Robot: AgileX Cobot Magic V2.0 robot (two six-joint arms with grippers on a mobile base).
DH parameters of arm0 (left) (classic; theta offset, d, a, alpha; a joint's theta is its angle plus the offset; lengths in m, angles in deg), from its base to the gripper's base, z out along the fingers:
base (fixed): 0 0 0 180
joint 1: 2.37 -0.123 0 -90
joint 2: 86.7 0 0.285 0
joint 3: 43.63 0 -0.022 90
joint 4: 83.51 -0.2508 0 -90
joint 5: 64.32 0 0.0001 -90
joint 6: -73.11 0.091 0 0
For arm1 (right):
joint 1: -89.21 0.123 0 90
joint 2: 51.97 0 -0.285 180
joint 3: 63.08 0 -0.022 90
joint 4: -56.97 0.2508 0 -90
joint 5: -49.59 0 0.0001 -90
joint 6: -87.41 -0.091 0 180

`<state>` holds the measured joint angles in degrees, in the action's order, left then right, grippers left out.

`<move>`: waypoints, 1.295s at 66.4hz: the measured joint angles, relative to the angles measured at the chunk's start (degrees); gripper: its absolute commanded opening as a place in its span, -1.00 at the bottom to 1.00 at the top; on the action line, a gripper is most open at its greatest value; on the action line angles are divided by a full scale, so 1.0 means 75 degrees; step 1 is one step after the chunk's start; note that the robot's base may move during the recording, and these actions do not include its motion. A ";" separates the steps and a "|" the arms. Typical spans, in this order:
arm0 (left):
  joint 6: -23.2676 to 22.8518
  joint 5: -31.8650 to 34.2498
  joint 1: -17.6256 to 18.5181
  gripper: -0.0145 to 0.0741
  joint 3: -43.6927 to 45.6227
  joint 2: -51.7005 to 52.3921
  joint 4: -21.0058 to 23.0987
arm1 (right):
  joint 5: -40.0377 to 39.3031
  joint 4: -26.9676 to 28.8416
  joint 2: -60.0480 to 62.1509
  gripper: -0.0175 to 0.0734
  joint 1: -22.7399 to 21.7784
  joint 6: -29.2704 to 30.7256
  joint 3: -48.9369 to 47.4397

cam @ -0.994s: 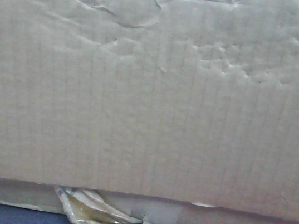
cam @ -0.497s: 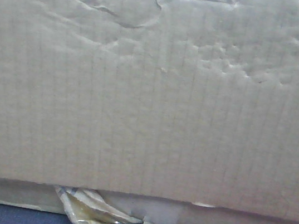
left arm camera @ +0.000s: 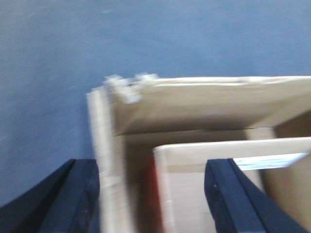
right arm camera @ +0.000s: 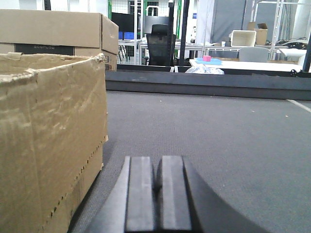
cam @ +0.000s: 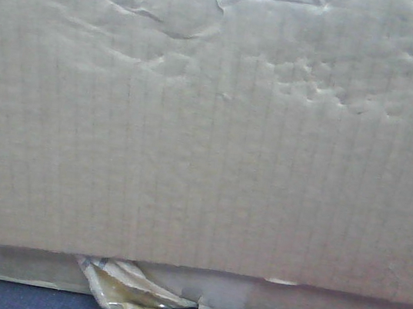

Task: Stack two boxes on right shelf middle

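Observation:
A brown cardboard box [cam: 211, 124] with a creased face fills the front view, a tuft of yellowish tape [cam: 131, 291] at its lower edge. In the left wrist view my left gripper [left arm camera: 151, 167] is open, straddling the box's left wall [left arm camera: 107, 184]: one finger outside it, the other over a paler cardboard piece [left arm camera: 194, 184] inside. My right gripper [right arm camera: 156, 170] is shut on nothing, low over the carpet, just right of an open-topped box [right arm camera: 48, 136]. A second box [right arm camera: 53, 29] stands behind that one. The shelf is out of view.
Dark grey carpet-textured surface [right arm camera: 218, 131] stretches ahead and right of the right gripper to a raised dark edge [right arm camera: 204, 80]. Beyond it are tables, an office chair [right arm camera: 160, 43] and racks. Something red [left arm camera: 150, 194] shows in shadow inside the box.

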<state>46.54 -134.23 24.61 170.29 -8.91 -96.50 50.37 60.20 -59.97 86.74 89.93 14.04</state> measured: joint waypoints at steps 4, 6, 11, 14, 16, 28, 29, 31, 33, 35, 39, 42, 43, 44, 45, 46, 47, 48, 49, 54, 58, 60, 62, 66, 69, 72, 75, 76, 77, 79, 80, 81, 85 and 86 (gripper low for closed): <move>0.0000 -0.0019 -0.0116 0.16 -0.0299 0.0130 -0.0049 | 0.0000 0.0000 0.0000 -0.97 0.0000 0.0000 0.0000; 0.0000 -0.0018 -0.0164 0.16 -0.0499 0.0183 -0.0049 | 0.0000 0.0000 0.0000 -0.97 0.0000 0.0000 0.0000; 0.0000 -0.0046 -0.0192 0.16 -0.0922 0.0258 0.0040 | 0.0000 0.0000 0.0000 -0.97 0.0000 0.0000 0.0000; 0.0000 -0.0046 -0.0192 0.16 -0.1169 0.0258 0.0176 | 0.0000 0.0000 0.0000 -0.97 0.0000 0.0000 0.0000; 0.0000 -0.0046 -0.0192 0.16 -0.1301 0.0258 0.0269 | 0.0000 0.0000 0.0000 -0.97 0.0000 0.0000 0.0000; 0.0000 -0.0046 -0.0192 0.16 -0.2018 0.0258 0.0486 | 0.0000 0.0000 0.0000 -0.97 0.0000 0.0000 0.0000; 0.0000 -0.0046 -0.0192 0.16 -0.2081 0.0258 0.0486 | 0.0000 0.0000 0.0000 -0.97 0.0000 0.0000 0.0000; 0.0000 -0.0046 -0.0192 0.16 -0.2206 0.0258 0.0486 | 0.0000 0.0000 0.0000 -0.97 0.0000 0.0000 0.0000; 0.0000 -0.0046 -0.0192 0.16 -0.2359 0.0258 0.0486 | 0.0000 0.0000 0.0000 -0.97 0.0000 0.0000 0.0000; -0.0040 -0.0046 -0.0192 0.16 -0.2508 0.0258 0.0486 | 0.0000 0.0000 0.0000 -0.97 0.0000 0.0000 0.0000; -0.0055 -0.0046 -0.0192 0.16 -0.2735 0.0258 0.0504 | 0.0000 0.0000 0.0000 -0.97 0.0000 0.0000 0.0000; -0.0055 -0.0046 -0.0192 0.16 -0.2853 0.0258 0.0556 | 0.0000 0.0000 0.0000 -0.97 0.0000 0.0000 0.0000; -0.0055 -0.0046 -0.0192 0.16 -0.2903 0.0258 0.0573 | 0.0000 0.0000 0.0000 -0.97 0.0000 0.0000 0.0000; -0.0055 -0.0035 -0.0192 0.16 -0.2933 0.0258 0.0590 | 0.0000 0.0000 0.0000 -0.97 0.0000 0.0000 0.0000; -0.0062 -0.0034 -0.0192 0.16 -0.2951 0.0258 0.0603 | 0.0000 0.0000 0.0000 -0.97 0.0000 0.0000 0.0000; -0.0062 -0.0034 -0.0192 0.16 -0.2976 0.0258 0.0627 | 0.0000 0.0000 0.0000 -0.97 0.0000 0.0000 0.0000; -0.0062 -0.0034 -0.0192 0.16 -0.2989 0.0258 0.0645 | 0.0000 0.0000 0.0000 -0.97 0.0000 0.0000 0.0000; -0.0062 -0.0034 -0.0192 0.16 -0.2995 0.0258 0.0664 | 0.0000 0.0000 0.0000 -0.97 0.0000 0.0000 0.0000; -0.0062 -0.0034 -0.0192 0.16 -0.3012 0.0258 0.0679 | 0.0000 0.0000 0.0000 -0.97 0.0000 0.0000 0.0000; -0.0062 -0.0034 -0.0192 0.16 -0.3029 0.0258 0.0729 | 0.0000 0.0000 0.0000 -0.97 0.0000 0.0000 0.0000; -0.0062 -0.0034 -0.0192 0.16 -0.3040 0.0258 0.0747 | 0.0000 0.0000 0.0000 -0.97 0.0000 0.0000 0.0000; -0.0062 -0.0034 -0.0192 0.16 -0.3040 0.0258 0.0747 | 0.0000 0.0000 0.0000 -0.97 0.0000 0.0000 0.0000; -0.0062 -0.0034 -0.0192 0.16 -0.3040 0.0258 0.0747 | 0.0000 0.0000 0.0000 -0.97 0.0000 0.0000 0.0000; -0.0062 -0.0034 -0.0192 0.16 -0.3040 0.0258 0.0731 | 0.0000 0.0000 0.0000 -0.97 0.0000 0.0000 0.0000; -0.0075 -0.0034 -0.0192 0.16 -0.3040 0.0258 0.0731 | 0.0000 0.0000 0.0000 -0.97 0.0000 0.0000 0.0000; -0.0075 -0.0034 -0.0192 0.16 -0.3040 0.0258 0.0731 | 0.0000 0.0000 0.0000 -0.97 0.0000 0.0000 0.0000; -0.0075 -0.0034 -0.0192 0.16 -0.3040 0.0258 0.0731 | 0.0000 0.0000 0.0000 -0.97 0.0000 0.0000 0.0000; -0.0075 -0.0034 -0.0192 0.16 -0.3040 0.0258 0.0731 | -0.0017 0.0000 0.0000 -0.97 0.0000 0.0000 0.0000; -0.0075 -0.0034 -0.0192 0.16 -0.3040 0.0258 0.0731 | -0.0017 0.0000 0.0000 -0.97 0.0000 0.0000 0.0013; -0.0075 -0.0034 -0.0192 0.16 -0.3060 0.0258 0.0731 | -0.0104 0.0000 0.0000 -0.97 0.0000 0.0000 0.0013; -0.0075 -0.0034 -0.0192 0.16 -0.3077 0.0258 0.0731 | -0.0104 0.0000 0.0000 -0.97 0.0000 0.0000 0.0013; -0.0075 -0.0034 -0.0192 0.16 -0.3077 0.0258 0.0731 | -0.0151 0.0000 0.0000 -0.97 0.0000 0.0000 0.0013; -0.0075 -0.0034 -0.0192 0.16 -0.3168 0.0258 0.0717 | -0.0358 0.0000 0.0000 -0.97 0.0000 0.0000 0.0013; -0.0075 -0.0034 -0.0192 0.16 -0.3190 0.0258 0.0717 | -0.0418 0.0000 0.0000 -0.97 0.0000 0.0000 0.0013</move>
<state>45.98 -134.48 23.18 146.36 -6.98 -91.12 47.23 60.20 -59.97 86.74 89.93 14.14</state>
